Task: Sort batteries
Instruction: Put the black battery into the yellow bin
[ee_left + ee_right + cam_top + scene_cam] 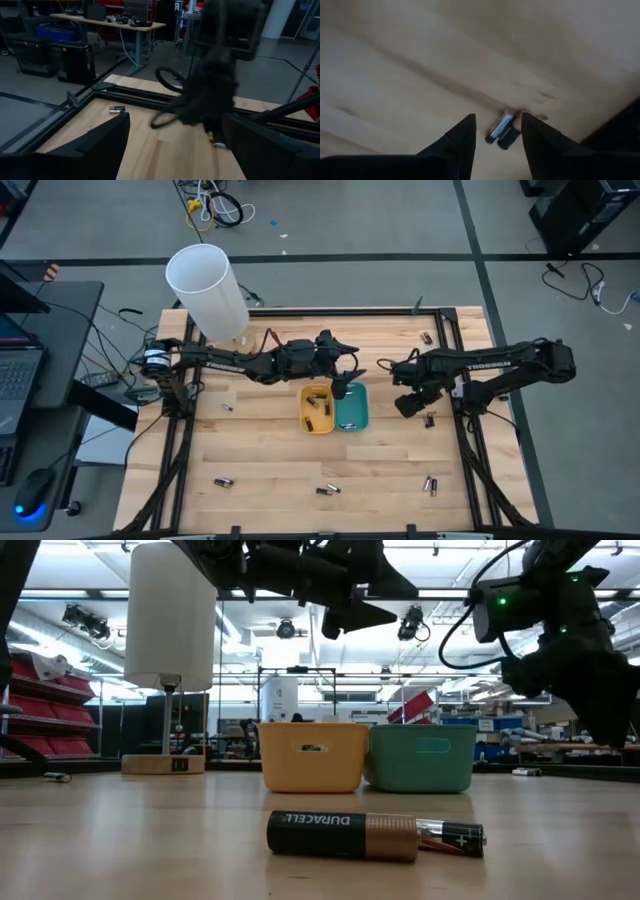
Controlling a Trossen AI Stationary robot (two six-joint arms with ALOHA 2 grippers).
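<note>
Loose batteries lie scattered on the wooden table (260,450). Two of them lie side by side (501,131) near the right edge (430,420). My right gripper (496,137) points down over this pair, open, one finger on each side of it. My left gripper (345,387) hovers open and empty above the yellow tray (317,409) and the teal tray (351,410). Several batteries lie in the yellow tray. In the low view a big battery (340,835) and a slimmer one (455,837) lie in front of both trays. My right gripper comes from above with its fingers pointing down on either side of the two batteries, which lie flat on the table. The fingertips are still above the batteries.
A lamp with a white shade (207,290) stands at the table's far left. More batteries lie at the far right corner (426,337), near the front edge (328,489) (222,481) (432,484) and at the left (228,407). A black frame (455,360) borders the table.
</note>
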